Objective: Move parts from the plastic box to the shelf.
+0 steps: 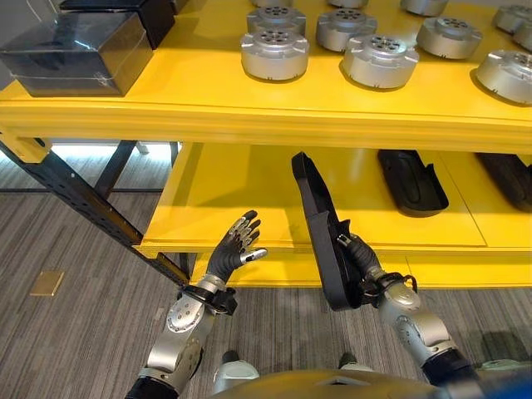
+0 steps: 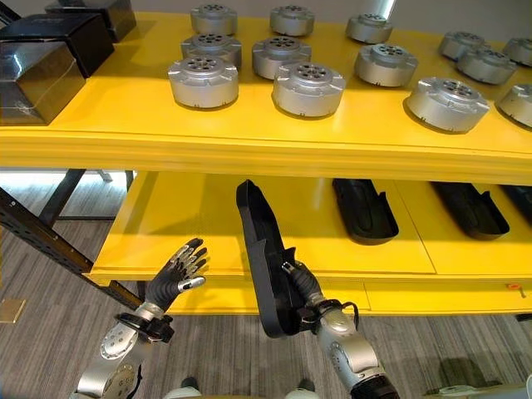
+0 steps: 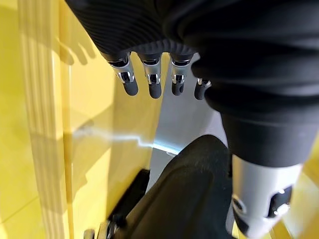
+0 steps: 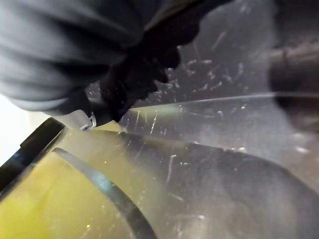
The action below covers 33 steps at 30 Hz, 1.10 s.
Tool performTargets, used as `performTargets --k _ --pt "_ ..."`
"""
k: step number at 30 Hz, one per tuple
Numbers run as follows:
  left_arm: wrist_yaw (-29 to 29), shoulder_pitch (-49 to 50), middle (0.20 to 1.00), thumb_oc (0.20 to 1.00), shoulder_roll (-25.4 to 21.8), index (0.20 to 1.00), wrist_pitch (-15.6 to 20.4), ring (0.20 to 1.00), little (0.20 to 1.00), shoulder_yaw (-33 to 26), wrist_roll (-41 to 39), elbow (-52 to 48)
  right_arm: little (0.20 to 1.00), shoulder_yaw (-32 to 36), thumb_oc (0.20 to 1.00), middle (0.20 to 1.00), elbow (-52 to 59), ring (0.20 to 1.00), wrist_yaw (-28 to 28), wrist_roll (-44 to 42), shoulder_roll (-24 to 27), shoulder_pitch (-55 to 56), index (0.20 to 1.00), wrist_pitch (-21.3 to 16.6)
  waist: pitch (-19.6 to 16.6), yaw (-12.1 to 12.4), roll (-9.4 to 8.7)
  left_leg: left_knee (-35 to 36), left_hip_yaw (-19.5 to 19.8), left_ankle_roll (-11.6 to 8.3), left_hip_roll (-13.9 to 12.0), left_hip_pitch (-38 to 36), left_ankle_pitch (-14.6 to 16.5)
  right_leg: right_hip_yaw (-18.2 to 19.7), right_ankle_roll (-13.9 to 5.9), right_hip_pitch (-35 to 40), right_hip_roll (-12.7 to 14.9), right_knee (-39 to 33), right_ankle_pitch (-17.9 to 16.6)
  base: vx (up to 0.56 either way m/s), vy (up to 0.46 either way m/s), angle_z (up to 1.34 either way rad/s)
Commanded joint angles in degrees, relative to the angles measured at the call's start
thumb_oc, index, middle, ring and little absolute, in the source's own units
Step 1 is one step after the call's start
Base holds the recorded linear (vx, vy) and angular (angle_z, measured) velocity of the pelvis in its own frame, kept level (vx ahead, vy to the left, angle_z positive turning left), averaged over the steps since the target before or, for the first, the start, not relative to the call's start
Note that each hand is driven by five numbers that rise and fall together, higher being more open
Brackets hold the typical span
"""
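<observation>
- While the right hand (image 1: 359, 264) grips the long black part (image 1: 320, 233) by its lower end, fingers curled round it, the part stands nearly upright before the lower shelf (image 1: 216, 195)
- Its long axis runs from 6 up to about 11 o'clock, top leaning toward the shelf
- Left hand (image 1: 235, 243), at 9 o'clock of the part, is empty, fingers spread
- Another black part (image 1: 410, 181) lies flat at 2 o'clock; my guess, this one tips down beside it

A long black moulded plastic part (image 1: 320, 233) stands tilted on edge before the yellow shelf's lower board (image 1: 224, 199), three similar ones (image 2: 364, 209) lying flat there.
</observation>
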<state>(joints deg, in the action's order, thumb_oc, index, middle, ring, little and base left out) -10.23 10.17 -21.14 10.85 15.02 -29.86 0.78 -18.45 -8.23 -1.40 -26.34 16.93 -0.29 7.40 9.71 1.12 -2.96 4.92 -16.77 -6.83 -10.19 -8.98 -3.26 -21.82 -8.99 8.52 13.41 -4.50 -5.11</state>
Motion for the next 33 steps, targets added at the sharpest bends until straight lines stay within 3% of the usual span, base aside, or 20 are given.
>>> performTargets --k 1,8,14,20,26,33 --pt "-0.5 -2.7 1.0 1.0 -0.4 1.0 1.7 1.0 1.0 0.7 0.5 -5.3 0.2 2.1 0.2 0.2 4.3 0.2 1.2 -1.7 1.3 -5.5 0.2 -4.9 1.4 0.8 1.65 -3.9 0.3 2.5 0.6 0.5 2.0 2.1 2.0 -0.4 -3.5 5.9 4.9 0.0 0.0 0.0" --pt "2.2 -4.9 1.0 1.0 -1.3 1.0 1.4 1.0 1.0 1.4 -0.7 -6.4 0.2 5.6 0.2 0.2 3.7 0.2 4.9 -0.9 4.0 -10.3 0.2 -5.3 3.4 1.7 0.91 -6.3 -0.3 2.38 0.1 3.0 2.5 2.0 2.43 -2.8 -4.0 7.6 5.3 -0.03 -0.019 0.0" --pt "5.9 -10.3 1.0 1.0 -2.9 1.0 -0.2 1.0 1.0 1.5 0.0 -6.7 0.2 7.9 0.2 0.2 0.8 0.2 10.1 2.3 6.0 -19.3 0.2 -2.7 6.7 2.8 0.76 -9.4 0.1 2.61 0.0 7.7 2.8 1.4 2.8 -7.0 -4.1 11.4 6.3 -0.15 -0.05 -0.01" --pt "6.0 -14.4 1.0 1.0 -3.3 1.0 -0.5 1.0 1.0 2.6 0.4 -6.2 0.2 7.9 0.2 0.2 -1.6 0.2 11.7 4.2 8.1 -26.3 0.2 0.7 9.9 3.2 0.96 -11.3 -1.2 2.69 -0.2 10.5 2.9 0.4 3.21 -9.3 -3.9 13.4 6.7 -0.13 -0.021 0.01" --pt "7.0 -19.3 1.0 1.0 -3.7 1.0 0.0 1.0 1.0 4.8 -0.5 -5.5 0.2 8.6 0.2 0.2 -9.1 0.2 12.3 5.3 11.6 -36.3 0.2 3.3 13.4 4.1 1.7 -15.7 -1.9 2.16 -0.8 13.5 5.0 -0.6 2.71 -11.9 -2.1 17.7 8.4 -0.13 0.001 -0.01" --pt "8.6 -24.9 1.0 1.0 -4.2 1.0 0.4 1.0 1.0 7.5 0.2 -5.0 0.2 7.0 0.2 0.2 -19.4 0.2 12.0 4.9 14.4 -48.8 0.2 5.8 17.6 4.7 2.31 -25.0 -3.0 2.46 -4.0 20.0 7.5 -1.4 2.98 -19.1 2.1 28.1 10.7 -0.16 0.002 -0.04"
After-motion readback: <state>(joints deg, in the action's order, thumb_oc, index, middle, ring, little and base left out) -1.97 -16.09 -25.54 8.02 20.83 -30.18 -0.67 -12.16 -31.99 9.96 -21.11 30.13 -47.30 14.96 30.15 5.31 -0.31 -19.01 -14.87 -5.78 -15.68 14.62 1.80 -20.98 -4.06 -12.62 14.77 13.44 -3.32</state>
